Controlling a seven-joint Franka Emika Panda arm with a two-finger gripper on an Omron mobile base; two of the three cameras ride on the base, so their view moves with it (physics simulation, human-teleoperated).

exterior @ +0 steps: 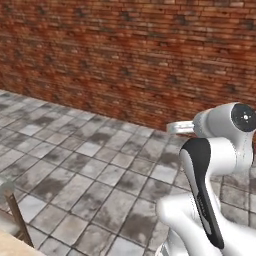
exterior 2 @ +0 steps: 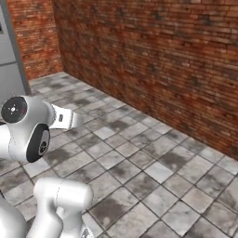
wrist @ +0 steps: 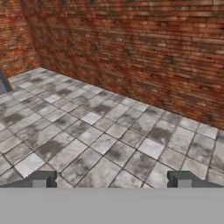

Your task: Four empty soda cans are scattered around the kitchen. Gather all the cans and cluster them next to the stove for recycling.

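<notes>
Grey stone-look floor tiles [wrist: 109,144] lie under and ahead of the hand, mottled with darker patches. Hand view: the gripper [wrist: 111,180] has its two dark fingertips [wrist: 41,179] set wide apart at the bottom of the frame, jaws fully spread, nothing between them and nothing touched. Below and past the tips is bare tile.

Base views: the white arm [exterior: 210,165] rises folded, the elbow joint high, a short white link reaching forward over the floor. A corner of a wooden piece of furniture [exterior: 15,225] sits at the lower left of the left base view, near the base; cannot tell what it is.

Farther out, the tiled floor runs to a red brick wall [exterior: 130,55] that spans the background. In the right base view the wall turns a corner at the far left, beside a tall grey panel [exterior 2: 9,51].

Soda cans and stove: no position can be given relative to the hand from these frames; the hand faces floor and brick.
</notes>
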